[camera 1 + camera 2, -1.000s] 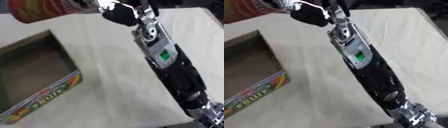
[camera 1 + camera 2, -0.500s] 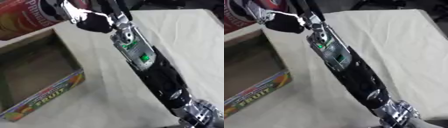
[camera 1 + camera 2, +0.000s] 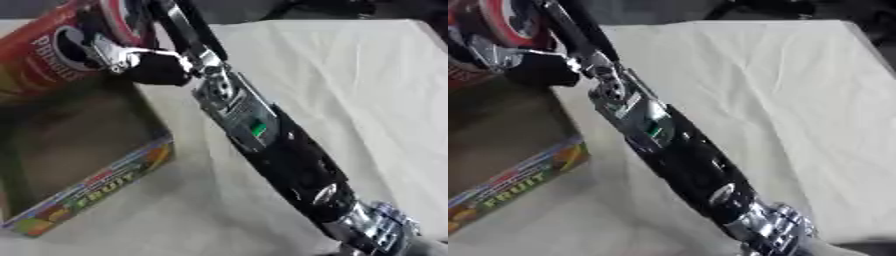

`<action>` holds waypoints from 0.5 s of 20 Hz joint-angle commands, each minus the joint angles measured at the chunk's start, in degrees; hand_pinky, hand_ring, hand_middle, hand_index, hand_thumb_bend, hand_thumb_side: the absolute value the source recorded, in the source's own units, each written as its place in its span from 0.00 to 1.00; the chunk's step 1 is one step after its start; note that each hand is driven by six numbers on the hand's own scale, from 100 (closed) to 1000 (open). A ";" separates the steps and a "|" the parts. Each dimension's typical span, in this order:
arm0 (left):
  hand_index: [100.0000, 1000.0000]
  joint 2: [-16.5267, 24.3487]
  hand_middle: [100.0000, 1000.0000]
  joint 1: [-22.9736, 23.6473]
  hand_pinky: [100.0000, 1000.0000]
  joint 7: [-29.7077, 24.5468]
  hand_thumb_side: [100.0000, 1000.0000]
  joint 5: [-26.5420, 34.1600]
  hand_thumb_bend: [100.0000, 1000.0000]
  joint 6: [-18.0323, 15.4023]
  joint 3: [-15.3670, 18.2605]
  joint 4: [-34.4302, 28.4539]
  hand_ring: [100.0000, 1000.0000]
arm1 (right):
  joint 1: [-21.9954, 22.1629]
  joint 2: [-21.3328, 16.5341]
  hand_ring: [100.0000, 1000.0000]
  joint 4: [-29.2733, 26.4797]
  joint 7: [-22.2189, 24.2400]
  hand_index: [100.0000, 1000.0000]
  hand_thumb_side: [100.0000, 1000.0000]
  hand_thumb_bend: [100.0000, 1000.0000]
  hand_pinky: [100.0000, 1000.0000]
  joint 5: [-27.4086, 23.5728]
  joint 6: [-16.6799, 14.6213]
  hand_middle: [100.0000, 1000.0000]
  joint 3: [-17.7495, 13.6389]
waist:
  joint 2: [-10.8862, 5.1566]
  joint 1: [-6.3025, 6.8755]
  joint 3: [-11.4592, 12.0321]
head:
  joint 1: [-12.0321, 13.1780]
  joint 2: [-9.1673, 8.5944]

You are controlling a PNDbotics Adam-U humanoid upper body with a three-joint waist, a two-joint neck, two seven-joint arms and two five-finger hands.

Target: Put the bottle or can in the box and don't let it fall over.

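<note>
A red Pringles can hangs tilted over the far end of the open cardboard box, its lid end toward the top of the left eye view. My right hand is shut on the can, fingers curled round its upper part. The long black forearm runs from the lower right up to the hand. The box has a colourful front wall printed with the word FRUIT and a brown inside. My left hand shows in no view.
A cream cloth covers the table to the right of the box. Dark shapes lie beyond the table's far edge.
My right hand has carried the can leftward and closer, from beyond the box to over its far end. The camera has also shifted, so the box fills more of the picture.
</note>
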 commanded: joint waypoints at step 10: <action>0.67 1.62 0.88 -0.41 0.42 0.25 0.58 -0.25 0.13 0.07 0.95 -1.33 0.78 | 0.62 0.98 0.72 4.91 -1.71 0.27 0.00 0.00 0.00 2.35 -0.66 0.35 0.39 | -0.72 -0.71 -0.19 | 0.05 -0.33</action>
